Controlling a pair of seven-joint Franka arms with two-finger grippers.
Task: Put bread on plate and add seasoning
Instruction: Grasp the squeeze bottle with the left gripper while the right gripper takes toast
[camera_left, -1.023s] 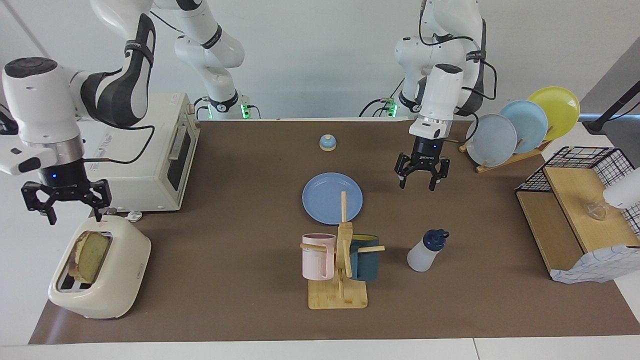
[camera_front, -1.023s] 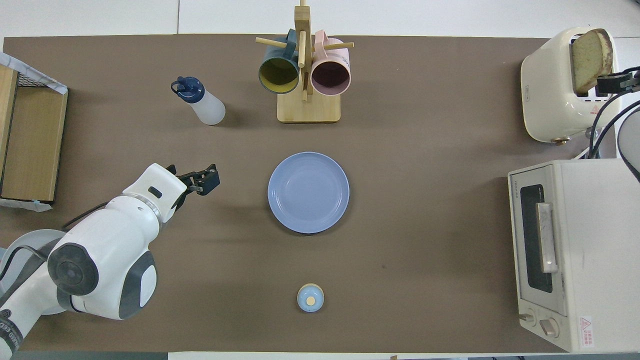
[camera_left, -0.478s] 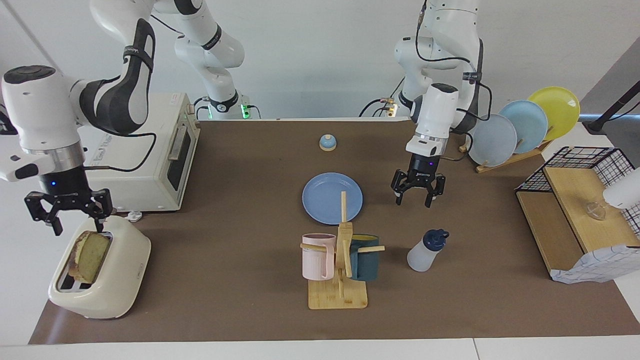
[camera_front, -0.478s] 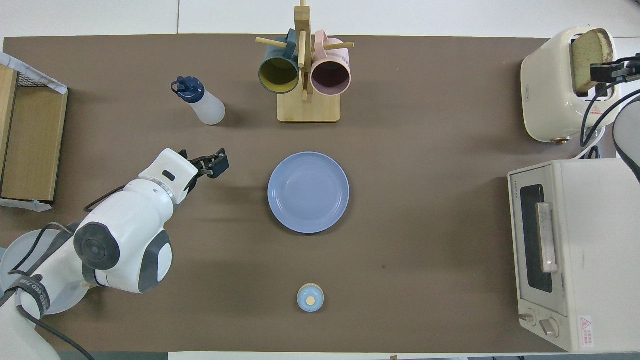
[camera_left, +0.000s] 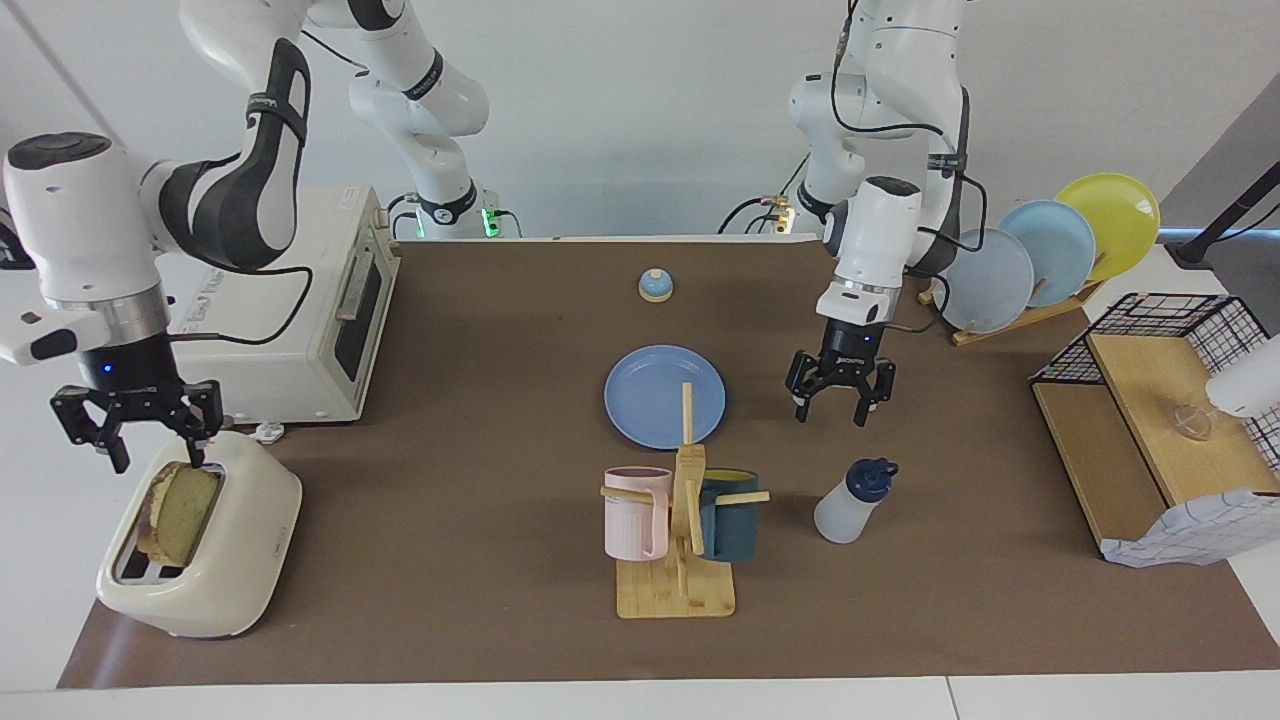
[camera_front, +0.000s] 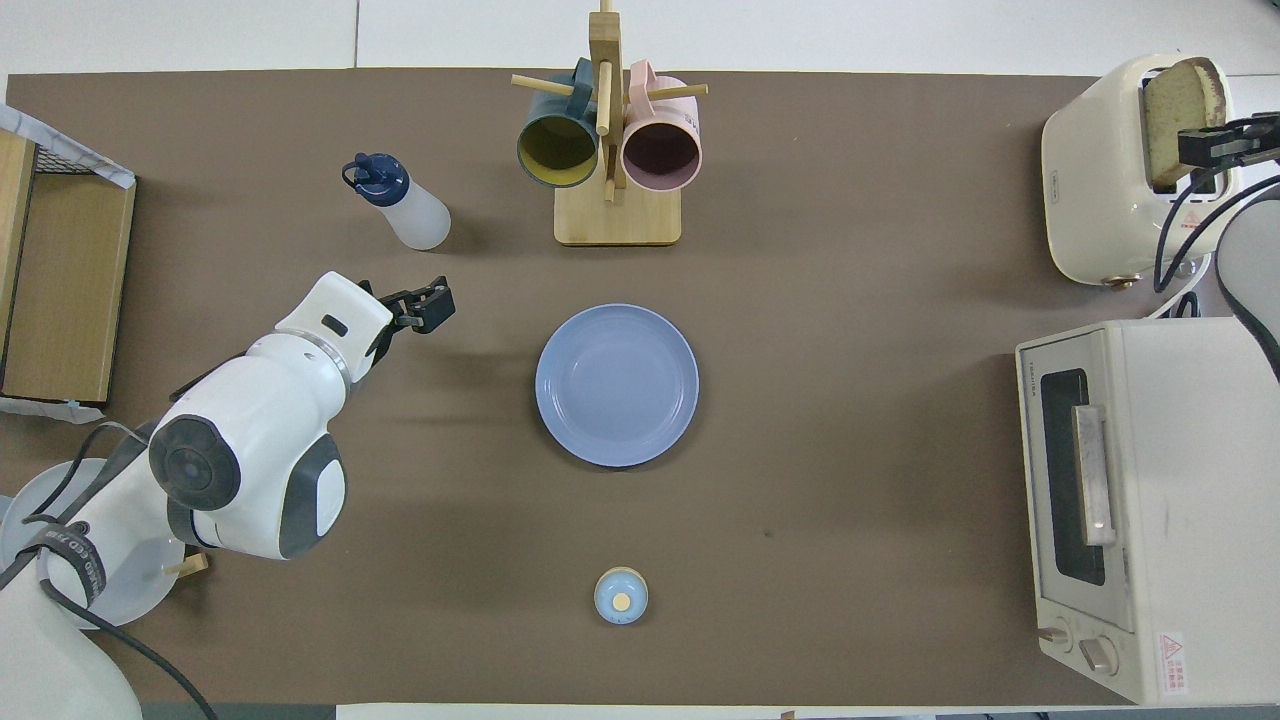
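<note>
The bread (camera_left: 180, 510) stands upright in the slot of the cream toaster (camera_left: 230, 560) at the right arm's end of the table; it also shows in the overhead view (camera_front: 1175, 105). My right gripper (camera_left: 150, 450) is open just above the bread's top edge; it shows at the overhead view's edge (camera_front: 1225, 145). The blue plate (camera_left: 665, 395) lies bare at the table's middle (camera_front: 617, 385). The seasoning bottle (camera_left: 850, 505) (camera_front: 405, 205) stands upright, farther from the robots than the plate. My left gripper (camera_left: 830, 412) (camera_front: 410, 300) is open and empty, over the table between plate and bottle.
A white toaster oven (camera_left: 290, 320) stands beside the toaster, nearer to the robots. A wooden mug rack (camera_left: 680, 520) with two mugs stands beside the bottle. A small blue-topped dome (camera_left: 655, 285) sits near the robots. Racked plates (camera_left: 1040, 260) and a wire shelf (camera_left: 1160, 430) are at the left arm's end.
My left gripper has come down and moved toward the seasoning bottle. My right gripper has come down to the bread's top edge. Bread, plate and bottle have not moved.
</note>
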